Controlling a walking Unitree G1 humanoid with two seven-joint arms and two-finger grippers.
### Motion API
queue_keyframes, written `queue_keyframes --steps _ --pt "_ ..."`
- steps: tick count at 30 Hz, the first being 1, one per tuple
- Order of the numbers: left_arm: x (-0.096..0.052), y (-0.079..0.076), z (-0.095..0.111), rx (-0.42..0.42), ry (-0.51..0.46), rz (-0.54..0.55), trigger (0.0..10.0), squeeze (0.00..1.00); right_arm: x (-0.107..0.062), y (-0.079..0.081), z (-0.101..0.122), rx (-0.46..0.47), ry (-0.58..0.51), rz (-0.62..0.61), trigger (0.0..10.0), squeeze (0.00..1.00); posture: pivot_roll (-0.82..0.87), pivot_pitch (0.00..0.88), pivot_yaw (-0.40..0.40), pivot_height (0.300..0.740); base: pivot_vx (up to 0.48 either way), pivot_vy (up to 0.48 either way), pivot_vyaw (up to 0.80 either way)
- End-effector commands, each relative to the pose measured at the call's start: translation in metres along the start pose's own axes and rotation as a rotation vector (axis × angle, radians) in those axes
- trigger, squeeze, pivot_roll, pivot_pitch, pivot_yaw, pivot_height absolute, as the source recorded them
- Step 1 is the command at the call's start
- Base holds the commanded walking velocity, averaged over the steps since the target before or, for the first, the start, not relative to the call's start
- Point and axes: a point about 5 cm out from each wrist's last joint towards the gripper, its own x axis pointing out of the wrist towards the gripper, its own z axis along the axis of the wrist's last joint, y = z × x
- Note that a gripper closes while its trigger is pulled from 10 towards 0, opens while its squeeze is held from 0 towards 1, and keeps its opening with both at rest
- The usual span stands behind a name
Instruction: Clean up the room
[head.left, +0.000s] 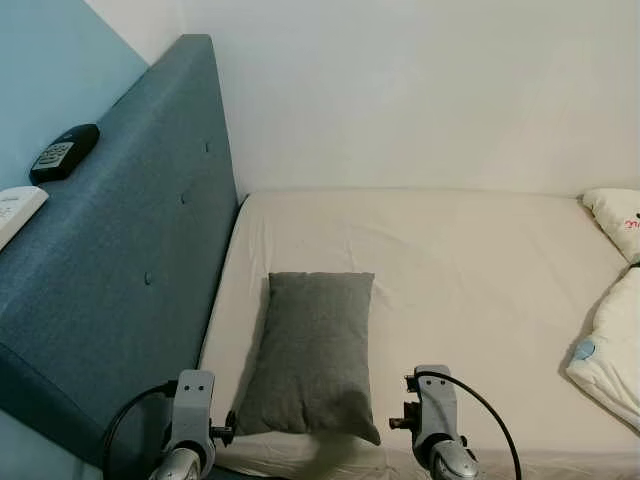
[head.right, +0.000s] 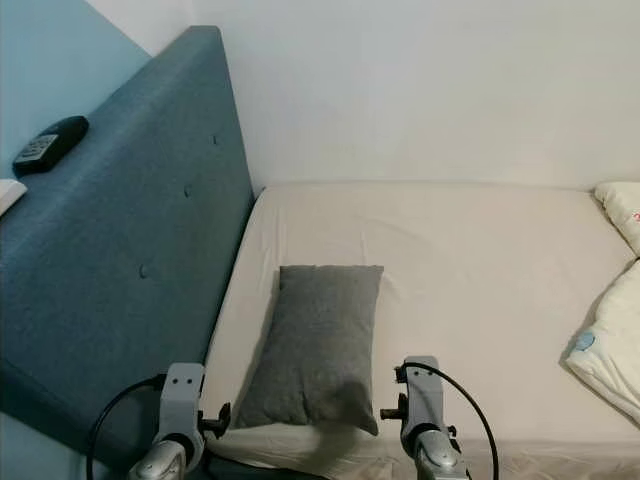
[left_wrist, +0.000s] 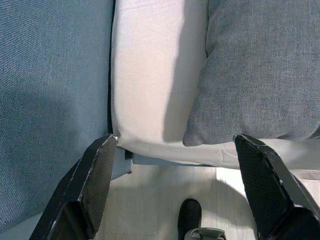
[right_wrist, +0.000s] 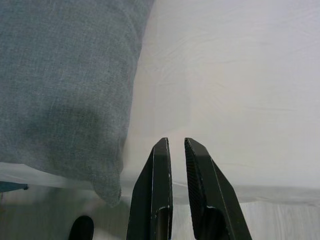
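Grey woven fabric covers the pillow (head.left: 312, 352), which lies flat on the bed (head.left: 480, 280) at the near edge of the mattress, long axis running toward 12 o'clock, close beside the blue upholstered headboard (head.left: 130, 250) at its 9 o'clock. Its near corners slightly overhang the mattress edge. The cover is soft and lightly rumpled, with no handle or stiff seam, so it will likely sag when lifted by one corner.

The left gripper (left_wrist: 175, 180) hangs just off the near left corner of the pillow with its fingers spread wide. The right gripper (right_wrist: 177, 165) sits near the pillow's right corner, at about 5 o'clock from it, with its fingers pressed almost together.

Judged step: grasp the pillow and move it to the head of the bed. Procedure:
- Open the right fingers before approach
- Pinch a thick fold of fabric at each near corner, not the sheet beneath
- Lift both sides evenly to prevent drooping

A white duvet (head.left: 612, 340) lies bunched at 3 o'clock; a black remote (head.left: 64, 151) rests on the headboard top at 10 o'clock
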Motion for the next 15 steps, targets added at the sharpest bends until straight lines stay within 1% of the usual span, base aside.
queue_keyframes --steps 1,9,15 --pt "-0.0024 0.0017 -0.0067 0.013 0.020 0.004 10.0 0.00 -0.0009 -0.0017 -0.0026 0.016 0.003 -0.010 10.0 0.00 0.00 0.116 -0.040 0.740 0.000 0.000 0.00" --pt "-0.0017 0.0016 -0.0052 0.010 0.015 0.005 10.0 0.00 0.0000 -0.0020 -0.0002 0.017 -0.006 -0.014 10.0 0.00 0.00 0.116 -0.039 0.740 0.000 0.000 0.00" --pt "-0.0015 0.0007 -0.0047 0.008 0.011 0.008 10.0 0.00 0.0022 0.0022 0.0042 0.029 -0.015 -0.009 10.0 0.00 0.00 0.118 -0.040 0.740 0.000 0.000 0.00"
